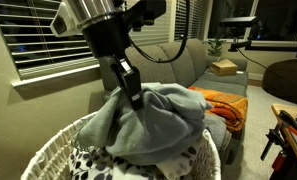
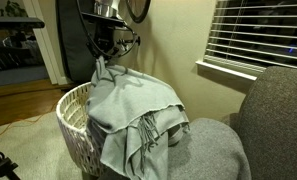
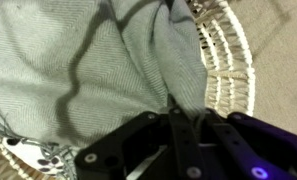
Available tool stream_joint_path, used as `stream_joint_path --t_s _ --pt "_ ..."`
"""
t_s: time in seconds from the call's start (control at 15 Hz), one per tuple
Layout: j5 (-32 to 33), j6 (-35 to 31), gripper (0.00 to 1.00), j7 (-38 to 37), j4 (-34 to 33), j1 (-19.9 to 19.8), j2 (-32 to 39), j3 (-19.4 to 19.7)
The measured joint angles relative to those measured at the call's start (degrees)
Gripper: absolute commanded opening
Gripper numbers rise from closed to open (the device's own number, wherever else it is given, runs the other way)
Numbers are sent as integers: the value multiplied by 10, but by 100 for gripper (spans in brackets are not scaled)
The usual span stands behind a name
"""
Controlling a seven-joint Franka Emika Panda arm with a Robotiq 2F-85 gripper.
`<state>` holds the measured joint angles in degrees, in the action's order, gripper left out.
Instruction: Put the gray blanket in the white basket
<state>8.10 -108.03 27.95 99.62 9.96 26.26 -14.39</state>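
Gripping the gray blanket point(image 1: 163, 120) at its peak, the hand point(image 1: 135, 97) hovers above the white basket point(image 1: 54, 146).

Living room corner, lots of stuff around

There's a gray couch point(image 1: 203, 60) under window blinds point(image 1: 48, 35), and both show up in both exterior views. An orange throw point(image 1: 228, 103) is bunched up on the seat, and a small cardboard box point(image 1: 225, 68) sits further back on the cushions, with a plant point(image 1: 216, 46) behind it. A dark round ottoman point(image 1: 286, 78) is off past the couch end. Some black-and-white patterned fabric point(image 1: 88, 162) peeks out low down. In an exterior view you also get wood floor point(image 2: 18, 105) and a white door frame point(image 2: 56, 40).
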Motion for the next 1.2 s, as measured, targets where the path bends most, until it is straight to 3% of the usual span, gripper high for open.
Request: stream_joint_path --t_s 1.2 --pt "17 40 3 52 -48 66 29 -29"
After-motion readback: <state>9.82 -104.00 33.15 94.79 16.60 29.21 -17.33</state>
